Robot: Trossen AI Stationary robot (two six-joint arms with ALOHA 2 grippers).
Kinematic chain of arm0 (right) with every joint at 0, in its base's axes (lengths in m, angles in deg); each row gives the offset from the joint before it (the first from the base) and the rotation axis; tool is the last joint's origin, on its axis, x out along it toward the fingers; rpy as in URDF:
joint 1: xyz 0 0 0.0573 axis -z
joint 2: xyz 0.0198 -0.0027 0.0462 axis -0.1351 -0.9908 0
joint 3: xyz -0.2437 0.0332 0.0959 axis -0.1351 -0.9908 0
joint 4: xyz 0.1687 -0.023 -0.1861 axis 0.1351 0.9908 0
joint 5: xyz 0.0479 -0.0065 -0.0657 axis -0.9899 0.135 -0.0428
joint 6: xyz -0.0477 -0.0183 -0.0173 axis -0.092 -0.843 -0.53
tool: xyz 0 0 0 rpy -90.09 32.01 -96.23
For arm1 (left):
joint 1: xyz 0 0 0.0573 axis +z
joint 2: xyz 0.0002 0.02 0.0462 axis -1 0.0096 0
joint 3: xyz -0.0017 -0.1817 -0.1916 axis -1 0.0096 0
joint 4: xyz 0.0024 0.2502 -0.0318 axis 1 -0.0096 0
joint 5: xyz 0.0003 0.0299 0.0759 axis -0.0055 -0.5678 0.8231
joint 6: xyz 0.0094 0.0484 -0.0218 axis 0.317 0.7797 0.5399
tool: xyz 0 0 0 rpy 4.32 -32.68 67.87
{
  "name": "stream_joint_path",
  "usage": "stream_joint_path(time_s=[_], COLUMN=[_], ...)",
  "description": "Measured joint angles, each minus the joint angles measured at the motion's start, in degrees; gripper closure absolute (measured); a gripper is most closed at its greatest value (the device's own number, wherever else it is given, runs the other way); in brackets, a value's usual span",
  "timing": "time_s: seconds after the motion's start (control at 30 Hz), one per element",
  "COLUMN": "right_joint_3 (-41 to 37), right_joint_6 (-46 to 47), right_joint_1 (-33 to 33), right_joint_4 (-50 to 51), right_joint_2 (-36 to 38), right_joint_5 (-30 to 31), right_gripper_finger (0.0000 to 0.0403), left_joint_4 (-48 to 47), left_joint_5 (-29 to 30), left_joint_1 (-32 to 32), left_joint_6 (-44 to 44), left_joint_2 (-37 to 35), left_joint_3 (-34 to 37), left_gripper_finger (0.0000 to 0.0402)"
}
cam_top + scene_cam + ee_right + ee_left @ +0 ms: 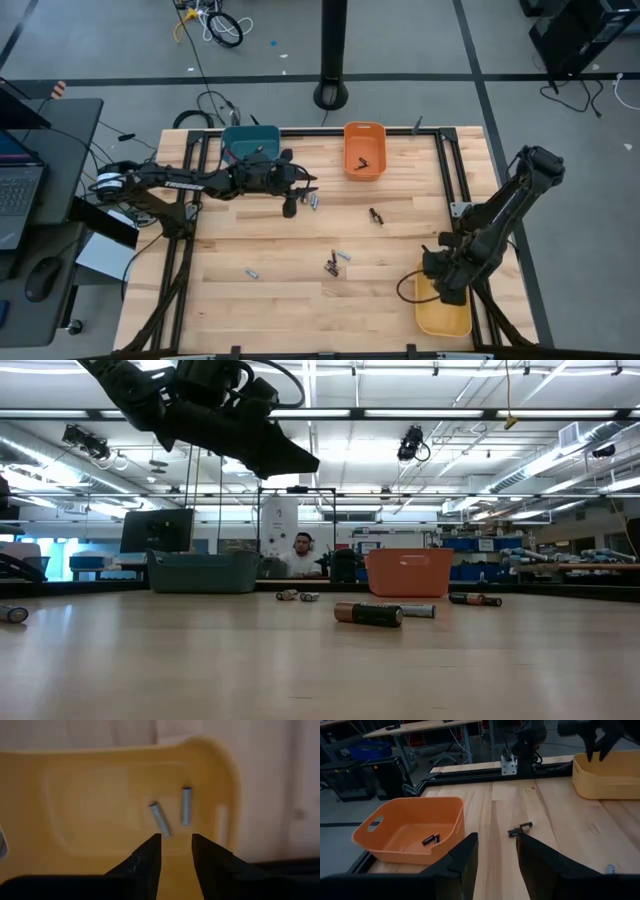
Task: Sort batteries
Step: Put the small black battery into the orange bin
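Wooden counter (300,290) still carries loose batteries (336,262) mid-surface, just nearward and right of the left tool (291,208) (parted, empty), the closer arm, while the right tool (176,840), slightly parted, hangs over the yellow bin (444,317) holding two.

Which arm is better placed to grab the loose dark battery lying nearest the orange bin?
Left. The left gripper hovers open near the orange bin, with the dark battery just ahead of its fingers. The right gripper is over the yellow bin.
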Motion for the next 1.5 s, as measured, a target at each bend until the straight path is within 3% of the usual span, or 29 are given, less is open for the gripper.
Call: stream_joint_path(time_s=[0.17,0.4,0.67,0.9,1.27,1.4,1.5], right_joint_3=[5.06,5.76,5.76,7.30,17.02,17.65,17.70], right_joint_6=[-9.20,-25.23,-42.96,-50.53,-55.88,-55.87,-55.88], right_joint_1=[7.03,24.02,39.07,43.84,45.56,46.36,46.60], right_joint_4=[4.01,-5.06,-23.66,-35.31,-36.51,-39.11,-39.72], right_joint_2=[0.05,-0.51,-8.34,-19.59,-32.01,-34.09,-34.41], right_joint_5=[5.52,7.03,4.47,0.22,-3.96,-4.83,-6.51], right_gripper_finger=[0.0283,0.0283,0.0279,0.0243,0.0188,0.0187,0.0210], left_joint_4=[-2.36,-6.20,7.12,18.57,17.86,17.11,17.00], left_joint_5=[0.96,1.27,1.25,2.66,3.87,4.81,6.45], left_joint_1=[-0.02,0.00,-0.09,-0.09,-0.06,-0.06,-0.06], left_joint_6=[0.58,1.70,-1.37,-2.47,-1.56,-1.47,-1.34], left_joint_2=[-0.25,-0.25,-0.28,-0.30,-0.30,-0.30,-0.30], left_joint_3=[0.00,0.00,7.70,14.99,15.19,15.19,15.21], left_gripper_finger=[0.0259,0.0259,0.0259,0.0259,0.0259,0.0259,0.0259])
